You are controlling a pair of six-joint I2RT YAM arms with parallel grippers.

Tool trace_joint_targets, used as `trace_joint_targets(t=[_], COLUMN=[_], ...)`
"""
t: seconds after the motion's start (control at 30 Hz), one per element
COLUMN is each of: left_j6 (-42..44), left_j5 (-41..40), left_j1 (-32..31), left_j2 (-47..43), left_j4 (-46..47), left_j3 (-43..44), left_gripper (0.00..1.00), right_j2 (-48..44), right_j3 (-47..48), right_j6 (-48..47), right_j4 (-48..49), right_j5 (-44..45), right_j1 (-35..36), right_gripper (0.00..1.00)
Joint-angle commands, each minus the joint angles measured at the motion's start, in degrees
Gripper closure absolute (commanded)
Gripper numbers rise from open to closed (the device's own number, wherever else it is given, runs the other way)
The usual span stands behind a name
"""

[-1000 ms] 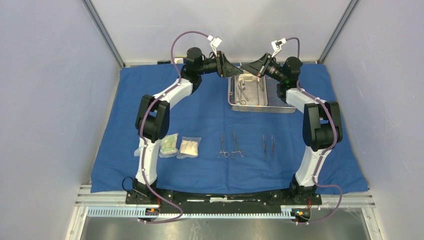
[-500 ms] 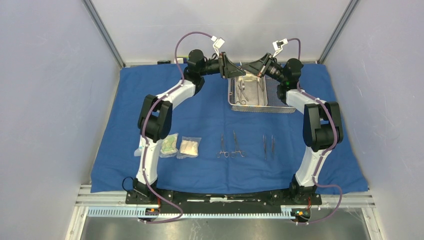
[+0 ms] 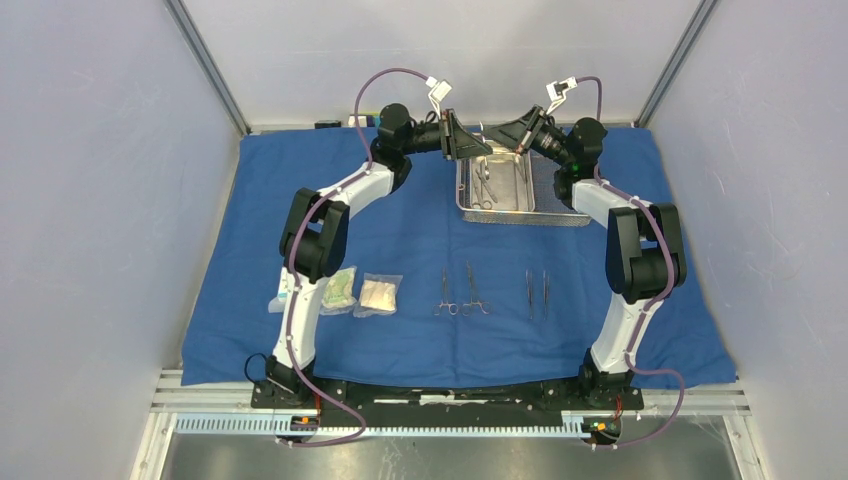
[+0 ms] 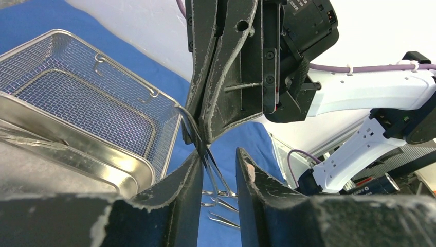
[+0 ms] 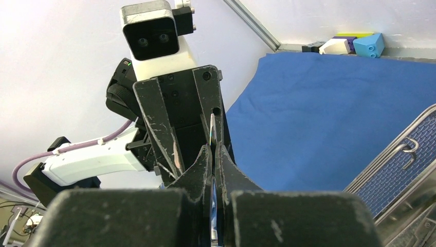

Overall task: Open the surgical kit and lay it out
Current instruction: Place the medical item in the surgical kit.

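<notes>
**Caller:** What has just changed?

**Operator:** My left arm has swung right. The left gripper (image 4: 219, 154) has narrowed around the instrument (image 5: 212, 128), which my right gripper (image 5: 213, 149) pinches shut above the tray (image 3: 560, 190). A slim gap remains, so the left jaws don't look clamped yet.

**Caller:** Meaning what?

**Operator:** I judge it a hand-over, so this piece can join those already laid out.

**Caller:** And the surface and room?

**Operator:** The blue cloth (image 3: 400, 230) lies spread flat. The tray sits far centre, not yet emptied. Near centre is a row of tools (image 3: 460, 290), with packets (image 3: 360, 293) to their left. There are pale walls on either side, a metal rail at the near edge, and coloured blocks (image 5: 355, 43) in a far corner.
</notes>
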Motion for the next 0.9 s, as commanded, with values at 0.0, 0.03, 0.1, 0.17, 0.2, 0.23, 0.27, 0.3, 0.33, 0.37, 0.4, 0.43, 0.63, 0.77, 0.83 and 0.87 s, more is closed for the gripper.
trace_joint_targets(t=[0.0, 0.03, 0.1, 0.17, 0.2, 0.23, 0.27, 0.3, 0.33, 0.37, 0.4, 0.43, 0.63, 0.77, 0.83, 0.87], left_j6=[-2.32, -2.36, -2.49, -2.58, -2.52, -2.54, -2.54, -2.50, -2.42, -2.33, -2.17, -1.87, 0.45, 3.57, 5.81, 6.85], left_j5=[0.76, 0.72, 0.72, 0.72, 0.68, 0.72, 0.72, 0.72, 0.72, 0.72, 0.64, 0.56, 0.07, -1.07, -2.03, -2.52], left_j1=[-0.25, -0.31, -0.33, -0.31, -0.27, -0.23, -0.24, -0.22, -0.30, -0.22, -0.22, -0.23, -0.26, -0.23, -0.26, -0.26], left_j2=[0.73, 0.82, 1.05, 1.11, 1.18, 1.26, 1.26, 1.27, 1.18, 1.11, 0.95, 0.85, -0.85, -2.55, -3.70, -4.14], left_j4=[3.09, 3.13, 3.00, 2.96, 2.77, 2.53, 2.36, 2.19, 1.85, 1.54, 0.99, 0.46, -3.77, -8.90, -12.41, -14.02], left_j3=[1.95, 2.13, 2.41, 2.66, 2.87, 2.96, 3.11, 3.14, 3.13, 3.05, 2.96, 2.80, 2.01, 1.25, 0.94, 0.85], left_gripper=[0.66, 0.67, 0.69, 0.73, 0.75, 0.77, 0.79, 0.81, 0.83, 0.85, 0.88, 0.93, 0.98, 0.98, 0.98, 0.98], right_j2=[-2.45, -2.53, -2.59, -2.68, -2.68, -2.75, -2.74, -2.70, -2.75, -2.82, -2.95, -2.99, -3.22, -3.40, -3.64, -3.73], right_j3=[-0.42, -0.49, -0.50, -0.55, -0.64, -0.61, -0.60, -0.63, -0.66, -0.63, -0.55, -0.55, -0.37, 0.42, 0.96, 1.32], right_j6=[0.16, 0.10, 0.06, -0.05, -0.07, -0.16, -0.22, -0.32, -0.34, -0.69, -1.04, -1.53, -3.52, -6.56, -8.35, -9.17], right_j4=[3.06, 3.04, 3.03, 2.95, 2.95, 2.95, 2.88, 2.88, 2.86, 2.71, 2.24, 1.74, 0.17, -1.82, -3.27, -4.16], right_j5=[0.27, 0.32, 0.27, 0.18, 0.18, 0.20, 0.19, 0.18, 0.18, 0.18, 0.12, 0.10, -0.08, -0.60, -0.87, -0.95], right_j1=[0.09, 0.07, 0.12, 0.15, 0.09, 0.03, 0.11, 0.09, 0.07, 0.13, 0.09, 0.08, -0.39, -0.60, -0.85, -1.07], right_gripper=[1.00, 1.00, 1.00, 1.00, 1.00, 1.00, 1.00, 1.00, 1.00, 1.00, 0.99, 0.98, 0.89, 0.75, 0.63, 0.60])
